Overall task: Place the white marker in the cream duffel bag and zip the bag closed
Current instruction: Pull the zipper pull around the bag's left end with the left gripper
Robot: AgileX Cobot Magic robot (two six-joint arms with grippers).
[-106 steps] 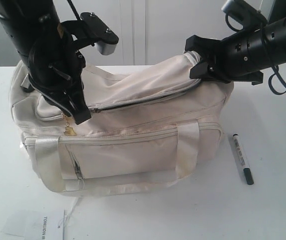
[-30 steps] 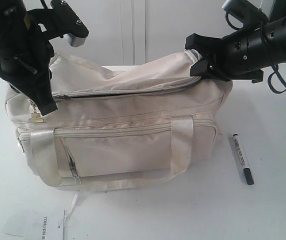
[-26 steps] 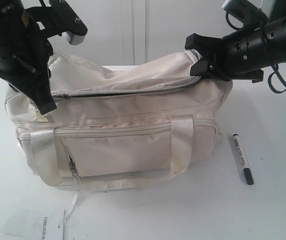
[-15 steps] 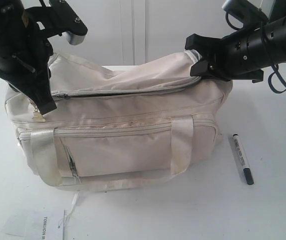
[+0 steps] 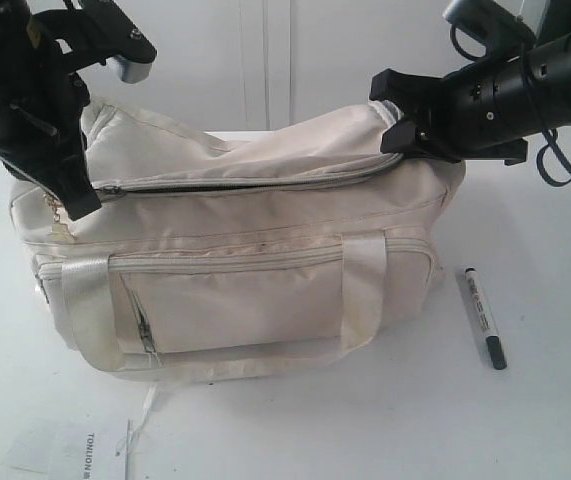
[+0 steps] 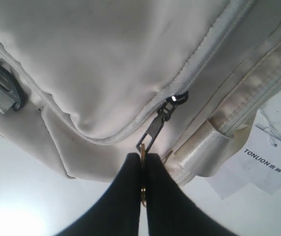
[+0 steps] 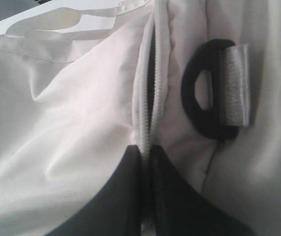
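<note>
Fingers of the left gripper are pinched tight on the gold ring hanging from the zip pull at one end of the cream duffel bag. The right gripper is clamped on the bag's fabric at the other end of the zip.

I count one white marker, lying on the table just beside the bag and apart from both grippers. One strap ring sits near the left gripper, a second strap ring near the right.

One paper tag is cut off at the exterior view's lower edge. The bag's inside is hidden, and I cannot tell whether the zip is parted.
</note>
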